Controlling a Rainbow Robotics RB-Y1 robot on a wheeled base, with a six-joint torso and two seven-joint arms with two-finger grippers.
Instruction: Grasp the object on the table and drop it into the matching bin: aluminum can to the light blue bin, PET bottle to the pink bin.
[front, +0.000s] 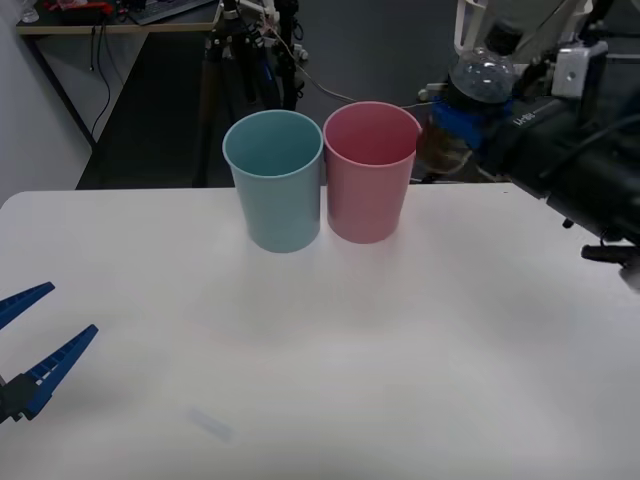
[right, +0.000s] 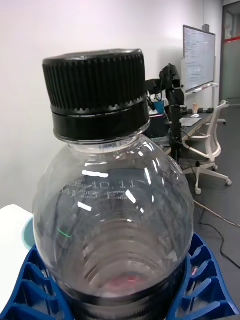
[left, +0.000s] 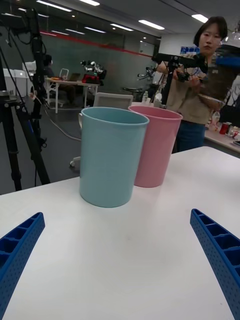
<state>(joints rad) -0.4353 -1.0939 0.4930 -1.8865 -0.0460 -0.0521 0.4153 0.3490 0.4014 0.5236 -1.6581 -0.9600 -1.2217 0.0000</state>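
**Bottle held high beside the pink bin**

The PET bottle (front: 478, 85) is held up in the air, off the worktop (front: 400, 330). In the front view it is seen at about 2 o'clock from the pink bin (front: 369, 170), just past the bin's rim and a bit higher than it. It is kept upright, with its dark cap on top, so that it can go straight down when it is let go. It is not yet over the mouth of the bin, so a short move toward 8 o'clock is probably still needed.

The bottle is clamped by the right gripper (right: 120, 287). The blue ribbed fingers (right: 202, 280) are pressed on both sides of the lower body, which is why the clear top and cap (right: 97, 92) stand free above them.

The pink bin is the right one for a plastic bottle. It stands touching the light blue bin (front: 275, 178), which is at its 9 o'clock. The two are set close together at the far side of the worktop, so care is likely needed that the bottle does not fall into the wrong one.

The left gripper (front: 30, 345) is held well above the near left edge of the worktop, well apart from the bins. Its fingers are spread wide and nothing is held in it.
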